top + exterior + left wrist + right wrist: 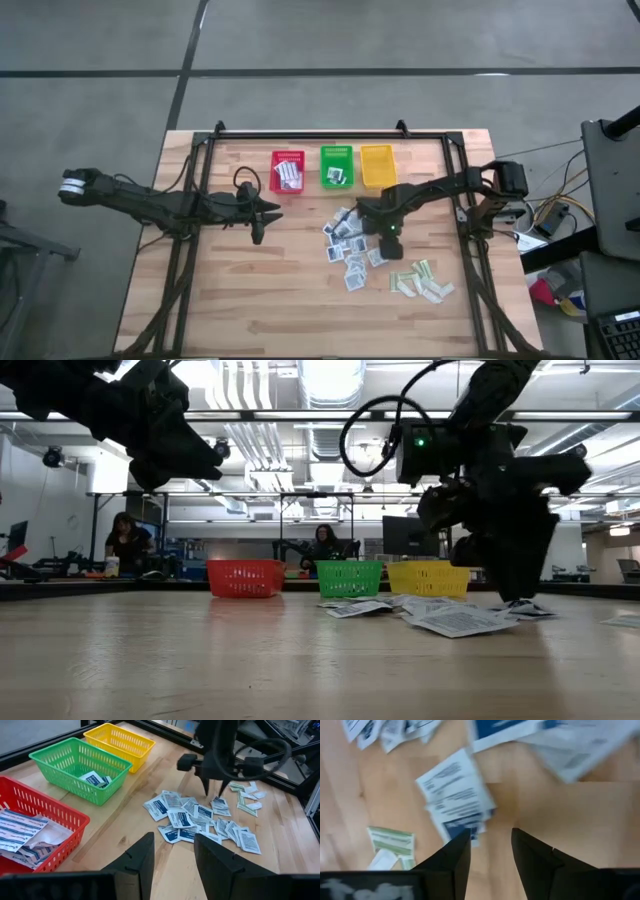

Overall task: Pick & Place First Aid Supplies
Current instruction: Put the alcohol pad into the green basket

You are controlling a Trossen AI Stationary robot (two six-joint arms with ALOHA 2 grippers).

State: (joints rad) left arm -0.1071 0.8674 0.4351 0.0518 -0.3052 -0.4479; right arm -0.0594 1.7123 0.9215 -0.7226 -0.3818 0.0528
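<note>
Several white-blue first aid packets (350,250) lie loose on the wooden table, right of its middle, with pale green strips (420,280) nearer the right front. My right gripper (491,842) points steeply down over the pile's right edge. It is open, with bare wood between its fingers and one white-blue packet (455,800) just beside them. My left gripper (172,855) hangs open above the table left of the pile, holding nothing.
Three baskets stand in a row at the far edge: red (60,815) with oblong striped packets, green (75,762) with small square ones, yellow (120,740). A black frame (330,133) rims the table. Bare wood (250,300) lies at the near left.
</note>
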